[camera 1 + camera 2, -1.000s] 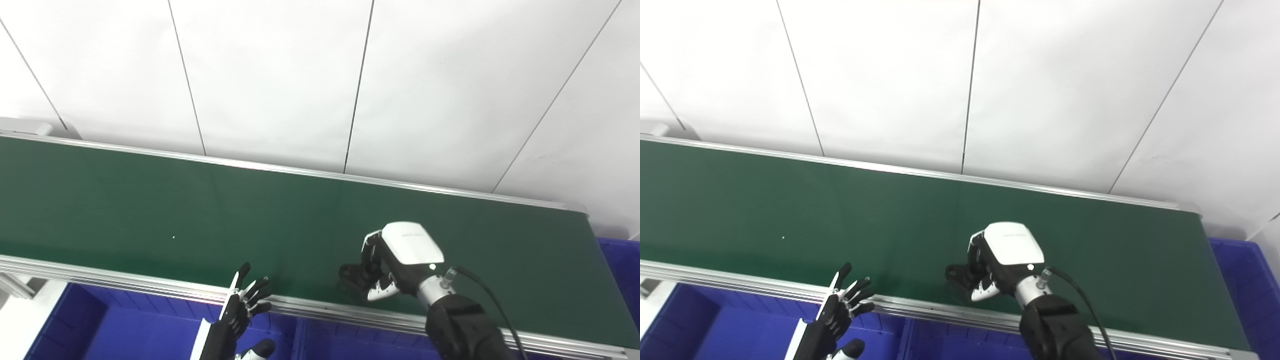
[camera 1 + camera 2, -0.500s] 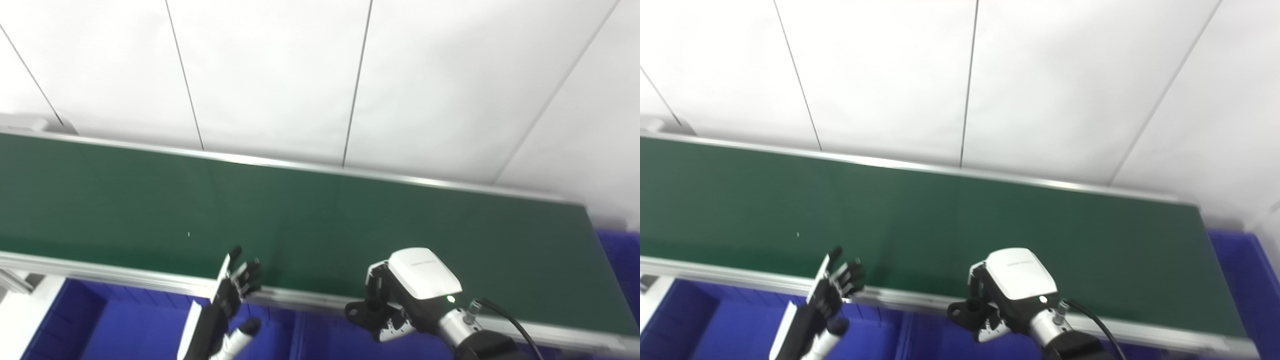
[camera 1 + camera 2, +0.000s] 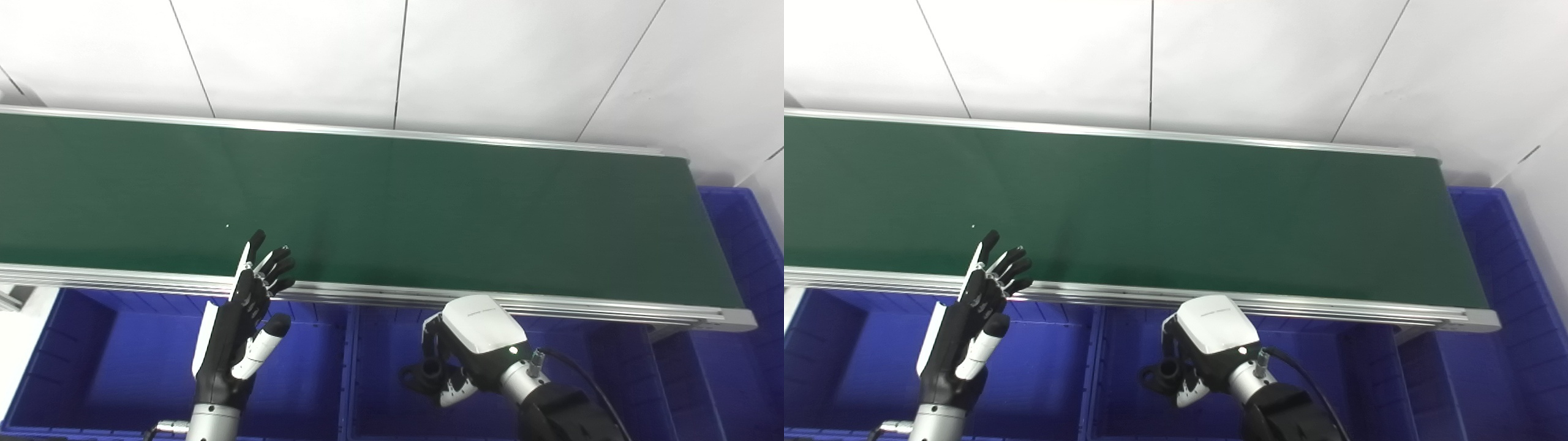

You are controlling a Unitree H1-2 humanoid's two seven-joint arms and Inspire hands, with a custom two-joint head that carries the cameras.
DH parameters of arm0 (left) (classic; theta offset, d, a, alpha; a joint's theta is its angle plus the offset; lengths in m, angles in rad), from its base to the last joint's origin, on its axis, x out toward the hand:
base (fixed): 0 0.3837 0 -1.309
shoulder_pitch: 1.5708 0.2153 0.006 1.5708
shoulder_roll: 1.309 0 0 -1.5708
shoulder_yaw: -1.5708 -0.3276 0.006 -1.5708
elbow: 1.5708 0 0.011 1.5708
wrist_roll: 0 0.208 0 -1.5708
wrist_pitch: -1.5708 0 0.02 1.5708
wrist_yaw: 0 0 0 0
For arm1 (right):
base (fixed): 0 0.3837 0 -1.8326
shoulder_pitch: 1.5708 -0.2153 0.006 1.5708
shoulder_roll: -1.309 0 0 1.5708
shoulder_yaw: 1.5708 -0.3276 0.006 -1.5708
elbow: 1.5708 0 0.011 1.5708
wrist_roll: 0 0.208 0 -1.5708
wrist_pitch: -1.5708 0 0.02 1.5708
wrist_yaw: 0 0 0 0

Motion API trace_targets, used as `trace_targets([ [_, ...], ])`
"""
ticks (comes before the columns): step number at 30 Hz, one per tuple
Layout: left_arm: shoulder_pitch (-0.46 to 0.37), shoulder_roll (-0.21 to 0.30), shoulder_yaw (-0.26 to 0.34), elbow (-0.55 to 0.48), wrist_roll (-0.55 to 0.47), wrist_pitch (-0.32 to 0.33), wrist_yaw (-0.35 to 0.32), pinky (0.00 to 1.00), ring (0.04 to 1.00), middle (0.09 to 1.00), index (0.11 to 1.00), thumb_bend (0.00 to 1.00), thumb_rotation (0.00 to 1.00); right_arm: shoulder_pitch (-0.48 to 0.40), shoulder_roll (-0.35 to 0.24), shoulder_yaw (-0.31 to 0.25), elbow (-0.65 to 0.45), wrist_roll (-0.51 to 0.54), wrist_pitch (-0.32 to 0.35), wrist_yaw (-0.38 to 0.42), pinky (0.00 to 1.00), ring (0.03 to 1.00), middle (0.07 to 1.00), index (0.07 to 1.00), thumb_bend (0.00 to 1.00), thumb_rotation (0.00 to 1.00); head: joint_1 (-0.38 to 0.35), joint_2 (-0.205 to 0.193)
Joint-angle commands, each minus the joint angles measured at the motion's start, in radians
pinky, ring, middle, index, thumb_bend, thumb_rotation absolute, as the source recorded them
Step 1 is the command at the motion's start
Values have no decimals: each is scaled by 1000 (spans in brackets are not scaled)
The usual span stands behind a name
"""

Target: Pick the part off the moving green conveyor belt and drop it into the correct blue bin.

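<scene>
I see the right hand (image 3: pixel 465 355) closed around a small black part (image 3: pixel 429 371) with a round opening, held in the air over the middle blue bin (image 3: pixel 380 392), on the near side of the green conveyor belt (image 3: pixel 392 202). The left hand (image 3: pixel 245 324) holds nothing, fingers spread and pointing up, above the left blue bin (image 3: pixel 92 367) with its fingertips (image 3: pixel 278 269) at the belt's near rail (image 3: pixel 367 294). I note a third blue bin (image 3: pixel 744 245) past the belt's right end.
</scene>
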Motion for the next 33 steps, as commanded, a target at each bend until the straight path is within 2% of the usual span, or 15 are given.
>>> trace_targets([
  [1, -2, 0, -1, -42, 2, -11, -5, 791, 856, 891, 1000, 756, 784, -5, 9, -9, -10, 4, -29, -47, 154, 224, 470, 481, 529, 0, 0, 1],
  [10, 6, -7, -3, -46, 4, -8, -2, 782, 850, 887, 1000, 769, 779, -11, 19, -1, 32, -7, -30, -74, 154, 226, 470, 485, 529, 0, 5, -8],
  [14, 9, -4, -7, -48, 6, -2, -7, 791, 858, 894, 1000, 773, 789, -1, 23, 0, 44, -2, -31, -118, 202, 289, 477, 491, 528, 10, 8, -8],
  [15, 10, -3, -8, -50, 5, 1, -8, 794, 861, 897, 1000, 774, 793, 1, 25, 2, 41, -3, -26, -113, 220, 317, 516, 608, 741, 224, 8, -8],
  [17, 10, -3, -8, -53, 5, 3, -9, 799, 865, 898, 1000, 775, 796, 6, 24, 5, 35, -2, -20, -95, 275, 389, 623, 725, 923, 420, 11, -8],
  [18, 10, -4, -8, -53, 4, 4, -10, 800, 865, 898, 1000, 775, 796, 8, 24, 6, 32, 0, -18, -83, 282, 399, 634, 733, 937, 434, 11, -8],
  [20, 9, -4, -9, -53, 3, 5, -10, 796, 864, 898, 1000, 768, 794, 10, 25, 10, 24, 4, -12, -53, 342, 475, 701, 782, 988, 526, 10, -8],
  [23, 8, -4, -10, -53, -4, 4, -13, 795, 863, 899, 1000, 765, 788, 15, 30, 17, 18, -10, -9, -25, 393, 536, 748, 804, 1000, 600, 9, -10],
  [25, 7, -4, -10, -51, -5, 3, -14, 796, 862, 895, 1000, 774, 788, 18, 33, 18, 14, -15, -7, -11, 390, 537, 765, 814, 1000, 626, 8, -10],
  [33, 6, -2, -13, -44, -13, 4, -18, 809, 865, 897, 1000, 788, 781, 58, 65, -16, -56, 46, 11, 59, 377, 529, 771, 816, 1000, 625, 9, -17],
])
